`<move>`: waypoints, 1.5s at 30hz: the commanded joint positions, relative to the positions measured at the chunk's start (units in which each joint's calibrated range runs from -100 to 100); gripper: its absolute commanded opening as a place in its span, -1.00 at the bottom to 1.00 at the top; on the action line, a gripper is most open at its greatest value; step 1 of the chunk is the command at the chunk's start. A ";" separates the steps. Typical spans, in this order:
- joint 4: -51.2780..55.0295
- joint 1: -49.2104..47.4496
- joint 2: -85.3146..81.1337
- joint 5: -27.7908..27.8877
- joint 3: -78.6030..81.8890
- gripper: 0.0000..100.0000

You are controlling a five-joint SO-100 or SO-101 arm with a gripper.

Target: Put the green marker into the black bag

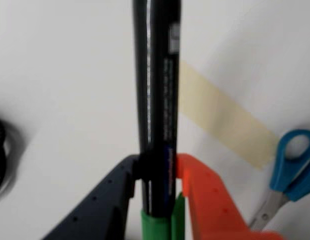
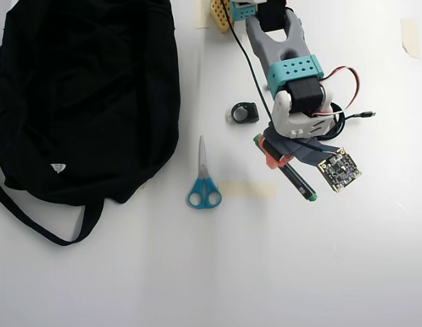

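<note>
Showing a black barrel, the green marker [image 1: 157,100] sits clamped in the gripper [image 1: 157,172].

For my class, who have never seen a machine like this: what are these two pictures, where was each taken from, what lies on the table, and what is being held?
This is a small robot arm bolted to a white table. One picture looks straight down from above; the other comes from a camera riding on the arm's wrist, looking along its hand.

The hand has two fingers, one dark and one orange. They are closed on the green marker, a slim black pen with green ends, seen from above at.

On the table lie the black bag, blue-handled scissors, a strip of tan tape and a small black ring-shaped object. The marker is not yet in the bag, which lies at the left of the overhead view.
</note>
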 commanded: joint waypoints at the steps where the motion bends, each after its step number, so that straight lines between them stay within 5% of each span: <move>1: 4.71 -0.57 -2.05 -0.32 -4.27 -0.96; 13: 8.67 -0.80 -11.84 -0.11 -5.88 -0.96; 30: -9.68 0.33 -29.19 -0.38 32.21 -0.96; 36: -9.76 3.39 -36.32 -6.83 40.12 -0.96; 45: -10.28 6.83 -47.19 -7.40 51.35 -0.96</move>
